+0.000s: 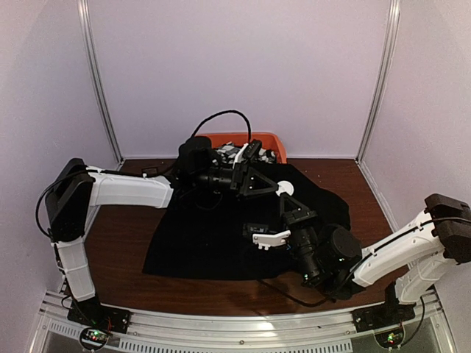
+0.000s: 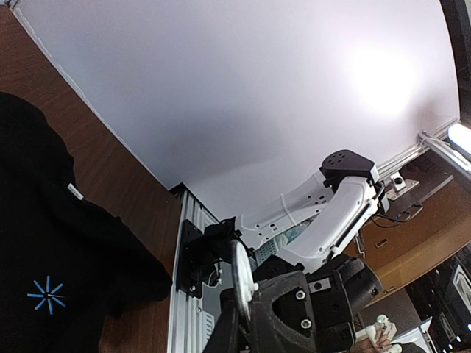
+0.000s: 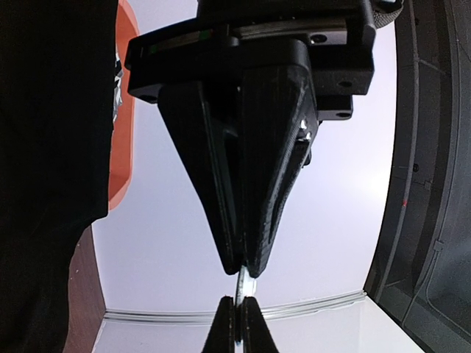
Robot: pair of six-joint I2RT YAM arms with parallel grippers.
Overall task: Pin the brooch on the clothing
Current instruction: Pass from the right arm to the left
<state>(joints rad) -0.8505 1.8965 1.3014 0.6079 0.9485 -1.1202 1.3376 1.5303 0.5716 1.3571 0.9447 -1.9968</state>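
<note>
The brooch (image 1: 286,188), a small white disc, hangs in the air above the clothing (image 1: 213,239), a black shirt spread on the table. My left gripper (image 1: 281,187) reaches in from the left and is shut on it. My right gripper (image 1: 288,203) comes up from below and is shut on the disc's lower edge. In the left wrist view the brooch (image 2: 241,272) stands edge-on between my fingers (image 2: 294,309), and the clothing (image 2: 44,235) shows its blue starburst (image 2: 48,296) and white tag (image 2: 74,192). In the right wrist view both pairs of jaws pinch the brooch (image 3: 243,282).
An orange bin (image 1: 254,140) holding patterned fabrics stands at the table's back edge, behind the left gripper; it also shows in the right wrist view as an orange bin (image 3: 124,147). Bare brown table (image 1: 121,243) lies left of the shirt. Metal rails frame the near edge.
</note>
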